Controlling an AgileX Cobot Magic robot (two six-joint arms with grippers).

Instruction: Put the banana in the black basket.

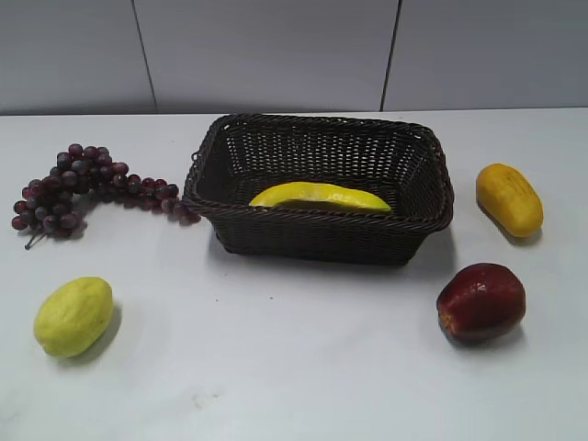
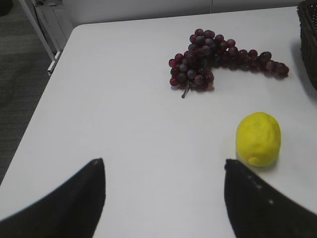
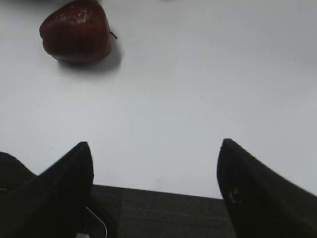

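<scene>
The yellow banana point(image 1: 320, 196) lies inside the black basket point(image 1: 317, 234) at the middle of the white table in the exterior view. A corner of the basket shows at the right edge of the left wrist view point(image 2: 309, 34). Neither gripper shows in the exterior view. My left gripper point(image 2: 163, 163) is open and empty above the table's front left part, near the lemon. My right gripper point(image 3: 156, 146) is open and empty above the table's front edge, well clear of the basket.
Purple grapes point(image 1: 87, 184) lie left of the basket, also in the left wrist view point(image 2: 218, 58). A yellow-green lemon point(image 1: 73, 315) point(image 2: 258, 138) sits front left. A dark red apple point(image 1: 480, 301) point(image 3: 77, 32) sits front right. A yellow-orange oval fruit point(image 1: 509, 198) lies right of the basket.
</scene>
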